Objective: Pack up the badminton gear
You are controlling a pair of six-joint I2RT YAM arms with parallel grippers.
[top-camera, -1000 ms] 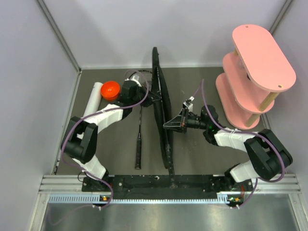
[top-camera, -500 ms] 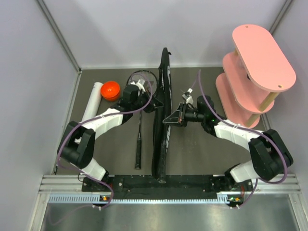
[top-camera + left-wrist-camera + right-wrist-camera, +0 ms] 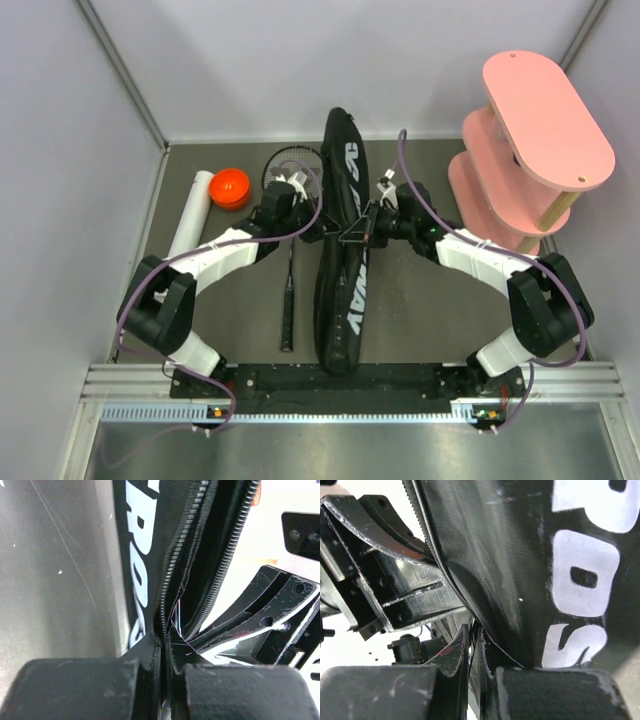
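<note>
At centre, black bag, edges clamped in left claw, right claw

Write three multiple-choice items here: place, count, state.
1. Orange cap lies: A) left of the bag, by the white tube; B) right of the bag; C) on the bag.
2. Rackets in view outside the bag: A) none; B) one; C) two.
3. Grippers: A) both open; B) only left shut; C) both shut on the bag.
Key: A, it sits far left by the tube; B, one racket lies left of the bag; C, left gripper and right gripper each pinch the bag's edge.
</note>
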